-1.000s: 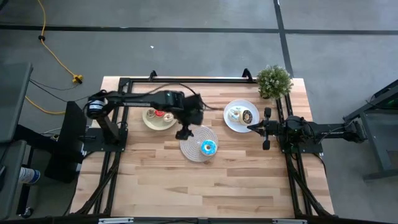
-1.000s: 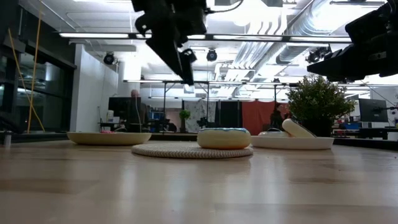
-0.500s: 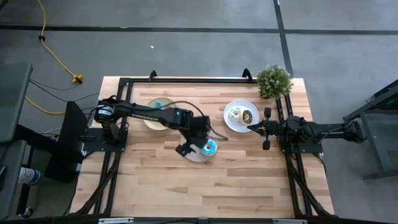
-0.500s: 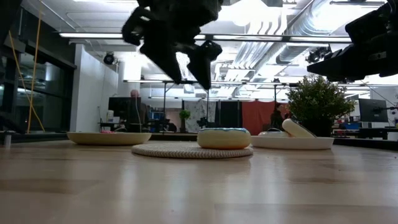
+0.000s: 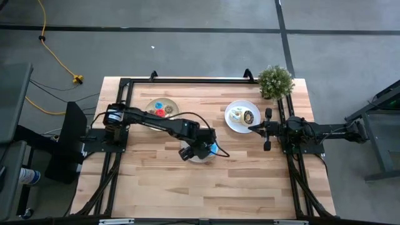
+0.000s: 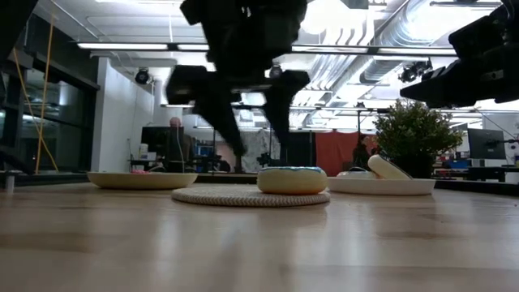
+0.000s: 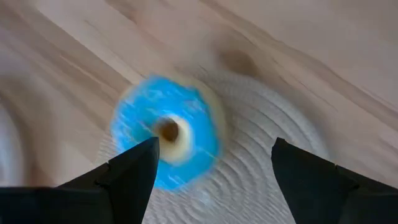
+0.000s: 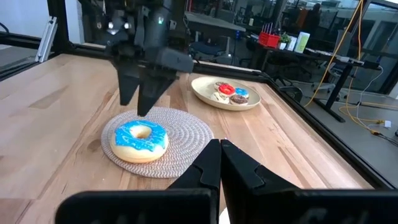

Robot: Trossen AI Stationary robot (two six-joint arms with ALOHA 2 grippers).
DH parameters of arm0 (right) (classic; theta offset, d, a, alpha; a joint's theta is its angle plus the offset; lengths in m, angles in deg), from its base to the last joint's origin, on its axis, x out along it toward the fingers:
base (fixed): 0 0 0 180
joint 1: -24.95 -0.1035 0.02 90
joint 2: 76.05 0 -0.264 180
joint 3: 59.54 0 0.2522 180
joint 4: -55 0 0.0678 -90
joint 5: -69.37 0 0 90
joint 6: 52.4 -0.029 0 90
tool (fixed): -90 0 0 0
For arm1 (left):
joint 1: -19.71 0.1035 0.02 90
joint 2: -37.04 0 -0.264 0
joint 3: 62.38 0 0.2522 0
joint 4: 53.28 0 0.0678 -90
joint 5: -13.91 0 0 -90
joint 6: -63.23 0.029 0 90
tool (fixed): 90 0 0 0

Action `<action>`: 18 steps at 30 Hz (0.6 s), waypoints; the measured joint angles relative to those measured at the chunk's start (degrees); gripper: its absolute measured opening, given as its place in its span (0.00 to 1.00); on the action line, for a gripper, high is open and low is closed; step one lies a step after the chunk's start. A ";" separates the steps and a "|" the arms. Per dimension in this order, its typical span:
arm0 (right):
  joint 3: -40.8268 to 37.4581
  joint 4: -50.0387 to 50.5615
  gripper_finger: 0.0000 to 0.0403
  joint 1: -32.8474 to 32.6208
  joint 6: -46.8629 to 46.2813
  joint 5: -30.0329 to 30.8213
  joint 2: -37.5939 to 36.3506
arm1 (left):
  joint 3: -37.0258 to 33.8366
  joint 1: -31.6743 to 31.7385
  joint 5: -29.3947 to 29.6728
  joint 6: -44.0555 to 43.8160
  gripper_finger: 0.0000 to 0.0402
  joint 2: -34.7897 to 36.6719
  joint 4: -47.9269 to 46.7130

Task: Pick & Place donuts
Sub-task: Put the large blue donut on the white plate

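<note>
A blue-iced donut (image 7: 165, 140) lies flat on a round woven mat (image 7: 261, 143) at mid-table (image 5: 212, 149). My left gripper (image 6: 261, 148) hangs open just above the mat, pointing steeply down; the donut (image 6: 292, 179) sits below its fingers, nearer one of them. In the right wrist view the left gripper (image 8: 135, 104) stands clear above the donut (image 8: 140, 140). A tan plate (image 5: 161, 109) holds red, blue and other donuts. A white plate (image 5: 242, 117) holds a white and a brown donut. My right gripper (image 8: 219, 146) waits shut by the white plate.
A small potted plant (image 5: 275, 81) stands at the far right corner. A black frame (image 5: 187, 80) runs along the far edge and both sides. Bare wood (image 5: 206, 187) fills the near half of the table.
My left gripper has swung from beside the tan plate toward the table's right and near edge, coming over the woven mat. It has sunk lower and rolled about its own axis. Its fingers have stayed open. The donuts have not moved.
</note>
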 joint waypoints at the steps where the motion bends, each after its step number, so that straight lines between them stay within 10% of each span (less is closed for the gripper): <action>1: 0.00 0.02 0.00 0.01 0.01 -0.03 -0.09 | -0.03 0.02 0.05 -0.37 0.74 -0.45 0.54; 18: 0.00 -0.09 0.00 0.02 0.01 -0.01 0.71 | 0.15 0.11 -0.91 -1.44 0.74 -3.75 3.34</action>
